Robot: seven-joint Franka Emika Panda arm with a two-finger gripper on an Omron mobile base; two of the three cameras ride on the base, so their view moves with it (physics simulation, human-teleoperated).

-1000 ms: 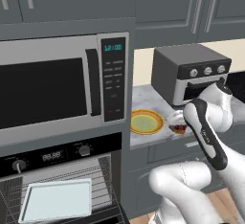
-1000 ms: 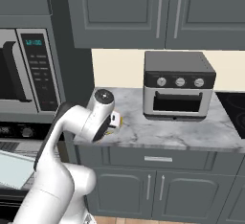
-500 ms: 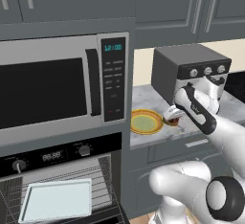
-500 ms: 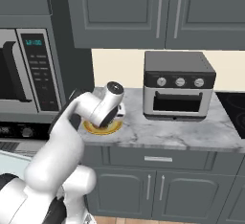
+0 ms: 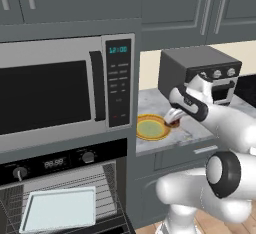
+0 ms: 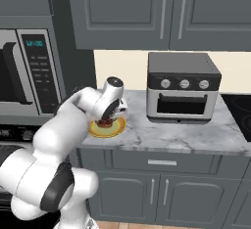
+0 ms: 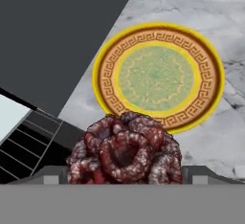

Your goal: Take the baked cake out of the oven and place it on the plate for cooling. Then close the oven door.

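Note:
The baked cake [image 7: 125, 153], small and dark reddish-brown, sits between my fingertips [image 7: 51, 175] with my gripper [image 7: 125, 176] shut on it. It hangs just over the near rim of the plate [image 7: 158, 77], which has a yellow-orange rim and a pale green centre. From the base views the gripper [image 5: 175, 119] holds the cake [image 6: 104, 122] at the right edge of the plate [image 5: 151, 127] on the marble counter. The oven [image 5: 60, 198] stands open at the lower left with its wire racks showing. The oven door is out of view below.
A pale blue-grey baking tray [image 5: 59, 209] lies on the oven rack. A silver microwave [image 5: 65, 88] hangs above the oven. A grey toaster oven [image 6: 182, 87] stands on the counter [image 6: 196, 135] to the plate's right. Dark cabinets hang overhead.
The arm has folded, its elbow rising. The hand with the cake has shifted slightly left toward the plate.

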